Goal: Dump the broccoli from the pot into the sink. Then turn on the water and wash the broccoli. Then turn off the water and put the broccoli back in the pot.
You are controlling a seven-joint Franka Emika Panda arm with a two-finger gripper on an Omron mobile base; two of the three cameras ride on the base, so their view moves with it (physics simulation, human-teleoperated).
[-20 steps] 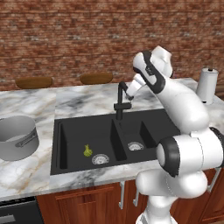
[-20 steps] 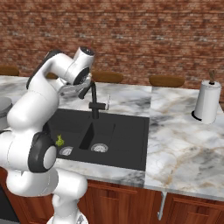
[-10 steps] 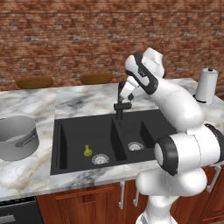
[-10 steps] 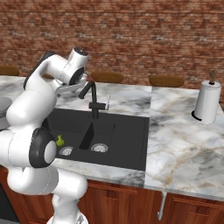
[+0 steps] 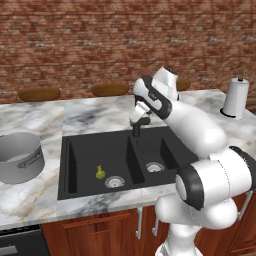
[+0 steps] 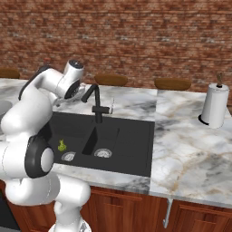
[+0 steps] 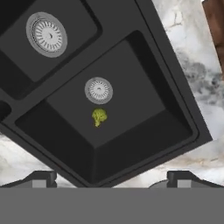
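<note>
The tiny yellow-green broccoli floret lies in the larger basin of the matte black two-basin sink, beside its drain. The grey metal pot stands on the counter, left. The two-finger gripper, fingers spread wide and empty, has swung left over the last second away from the black faucet, towards the broccoli's basin; picking up the broccoli comes next.

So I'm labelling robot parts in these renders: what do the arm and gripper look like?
The arm is glossy white with rounded, bulbous links and dark grey bands at the joints; the big lower joint has a dark ring. No cables or markings show. The gripper has two small dark grey finger tips with blocky ends, set wide apart.
</note>
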